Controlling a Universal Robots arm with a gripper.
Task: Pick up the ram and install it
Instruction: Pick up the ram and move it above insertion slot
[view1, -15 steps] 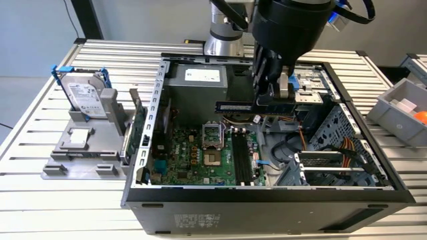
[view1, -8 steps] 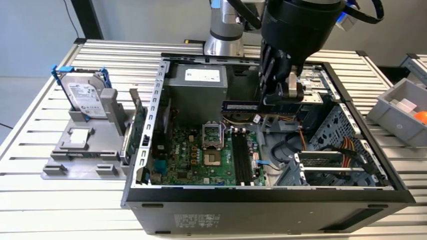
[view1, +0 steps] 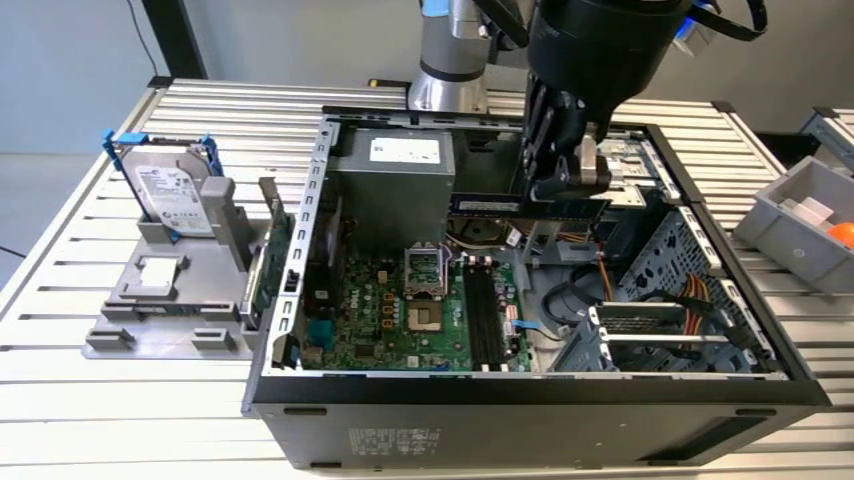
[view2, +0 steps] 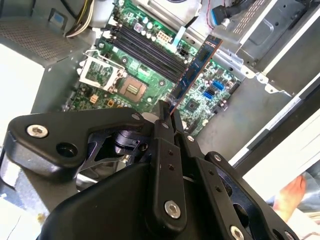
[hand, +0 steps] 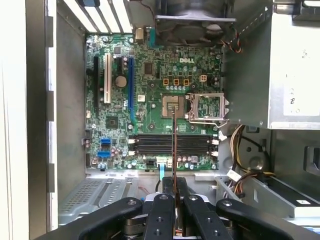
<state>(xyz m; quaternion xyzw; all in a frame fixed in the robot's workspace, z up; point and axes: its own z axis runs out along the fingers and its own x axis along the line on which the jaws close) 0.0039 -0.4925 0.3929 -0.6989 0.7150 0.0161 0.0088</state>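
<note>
- Exterior view: the gripper (view1: 571, 192) hangs over the open case (view1: 534, 385) with its fingers closed on the ram (view1: 501, 205). The ram is held level, well above the board (view1: 400, 315) and to the right of the supply box (view1: 394, 165). Being that high likely keeps it free of the case walls and parts.
- Same view: the slots (view1: 481, 320) lie below, near the ram, with nothing in them. Cables (view1: 674, 300) and a drive cage (view1: 654, 330) crowd the exterior view's right. A hard drive (view1: 174, 190) and a card (view1: 271, 265) stand in holders outside the case on the exterior view's left, and a bin (view1: 801, 215) sits apart on the right.
- Second wrist view: the fingers pinch the ram (view2: 195, 70) near its middle, and the stick reaches out over the board (view2: 150, 95). It runs across the slots (view2: 145, 50), not along them, so I judge it is not lined up for seating.
- First wrist view: the ram (hand: 174, 150) shows edge-on, clamped in the gripper (hand: 175, 187) and crossing the slots (hand: 150, 144) towards the socket (hand: 205, 107). Cables (hand: 240, 150) lie just beside the slot ends, and the fan (hand: 195, 25) is well apart.
</note>
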